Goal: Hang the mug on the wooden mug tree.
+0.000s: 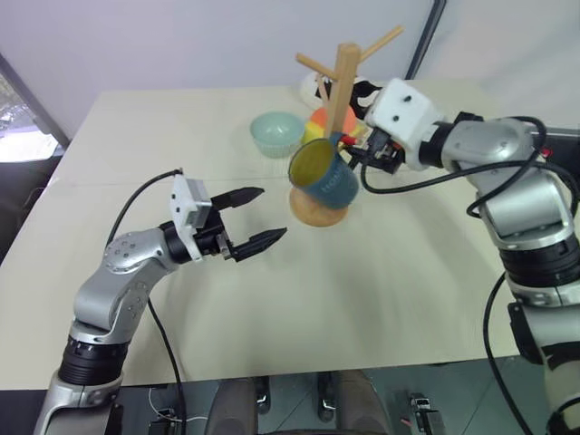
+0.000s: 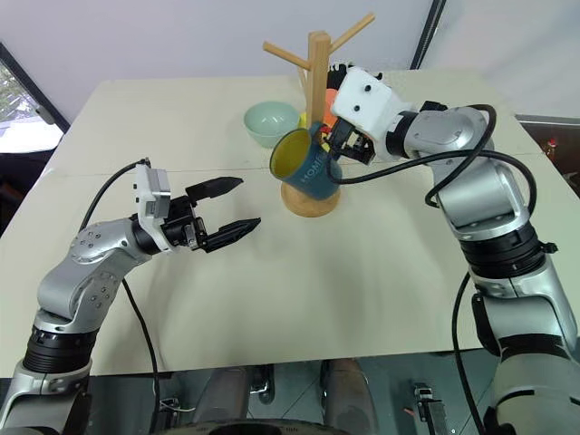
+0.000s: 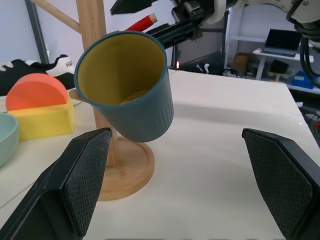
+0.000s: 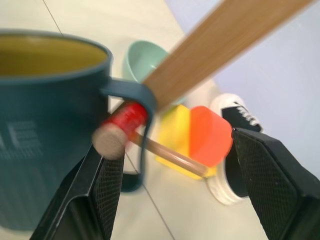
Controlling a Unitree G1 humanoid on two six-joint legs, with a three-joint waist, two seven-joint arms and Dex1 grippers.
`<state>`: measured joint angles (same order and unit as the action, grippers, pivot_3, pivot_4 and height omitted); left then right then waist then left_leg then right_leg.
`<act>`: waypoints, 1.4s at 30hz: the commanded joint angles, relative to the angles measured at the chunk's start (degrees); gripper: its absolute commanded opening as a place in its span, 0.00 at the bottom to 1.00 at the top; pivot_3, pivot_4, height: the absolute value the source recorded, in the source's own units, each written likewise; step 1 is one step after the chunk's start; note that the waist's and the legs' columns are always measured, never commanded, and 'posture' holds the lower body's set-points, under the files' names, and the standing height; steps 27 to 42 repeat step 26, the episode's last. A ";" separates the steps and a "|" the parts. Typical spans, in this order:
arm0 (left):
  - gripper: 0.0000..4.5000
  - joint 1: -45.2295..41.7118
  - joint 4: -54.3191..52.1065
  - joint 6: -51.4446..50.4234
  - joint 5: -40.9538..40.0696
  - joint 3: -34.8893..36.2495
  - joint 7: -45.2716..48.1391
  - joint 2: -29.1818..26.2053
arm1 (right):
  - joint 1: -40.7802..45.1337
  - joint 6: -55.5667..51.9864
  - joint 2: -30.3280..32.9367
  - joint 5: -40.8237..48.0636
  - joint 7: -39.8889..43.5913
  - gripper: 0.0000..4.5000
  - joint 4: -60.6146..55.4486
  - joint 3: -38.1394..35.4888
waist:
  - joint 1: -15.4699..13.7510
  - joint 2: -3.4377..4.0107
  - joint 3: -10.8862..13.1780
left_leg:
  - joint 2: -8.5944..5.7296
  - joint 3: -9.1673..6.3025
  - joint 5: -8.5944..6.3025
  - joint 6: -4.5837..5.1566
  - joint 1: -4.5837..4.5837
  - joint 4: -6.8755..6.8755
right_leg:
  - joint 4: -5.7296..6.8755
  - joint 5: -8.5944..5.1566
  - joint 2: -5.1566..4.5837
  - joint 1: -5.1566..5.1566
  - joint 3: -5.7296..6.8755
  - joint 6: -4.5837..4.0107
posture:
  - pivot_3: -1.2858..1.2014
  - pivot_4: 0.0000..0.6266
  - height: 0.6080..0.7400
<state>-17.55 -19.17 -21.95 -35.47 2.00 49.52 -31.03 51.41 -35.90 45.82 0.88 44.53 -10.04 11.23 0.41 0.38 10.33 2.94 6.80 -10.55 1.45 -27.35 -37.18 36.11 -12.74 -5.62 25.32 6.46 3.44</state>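
Right gripper (image 2: 337,143): black fingers spread, just behind the mug's handle, gripping nothing. Dark teal-blue ceramic mug with yellow-olive inside (image 2: 306,166): tilted, handle looped over a red-tipped peg of the tall light-wood mug tree on a round disc base (image 2: 317,86), hanging beside the pole above the base. Left gripper (image 2: 231,205): fingers spread, empty, above the cream table (image 2: 344,290), near the mug. Pale green bowl (image 2: 272,121) and orange-and-yellow block (image 3: 39,104): behind the tree.
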 commanded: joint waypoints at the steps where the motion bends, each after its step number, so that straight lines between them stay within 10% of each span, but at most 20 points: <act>1: 1.00 0.58 -1.61 1.07 0.06 2.01 -0.38 -0.47 | -2.72 3.05 2.87 2.32 1.27 0.80 -0.98 -7.91 | -0.02 0.00 0.00 | 0.00 0.00 0.00 0.00 0.00 0.00 | -0.01 0.00 0.00 -0.01 0.00 0.00 | 0.52 0.24 0.94; 11: 1.00 8.03 4.95 2.38 3.04 7.38 -9.66 3.48 | -27.82 5.82 -7.52 22.84 3.30 0.80 -0.49 -31.24 | 0.22 -0.02 -0.01 | 0.03 -0.03 0.00 0.01 0.21 -0.01 | 0.01 0.04 0.04 -0.24 0.00 0.10 | 0.52 0.24 0.94; 20: 1.00 14.42 10.45 6.73 7.74 12.45 -20.40 9.66 | -33.69 18.37 -18.46 20.71 -1.09 0.80 11.69 -28.14 | 0.34 0.00 0.00 | 0.06 -0.08 -0.02 -0.02 0.32 0.04 | -0.03 0.08 0.00 -0.20 0.00 0.09 | 0.52 0.24 0.94; 42: 1.00 16.19 10.12 7.89 7.44 13.97 -21.36 10.14 | -33.42 22.59 -19.18 20.17 -0.60 0.80 16.87 -25.70 | 0.25 0.00 -0.01 | 0.07 -0.08 -0.02 -0.03 0.23 0.09 | -0.15 0.21 -0.09 0.02 0.00 -0.12 | 0.52 0.24 0.94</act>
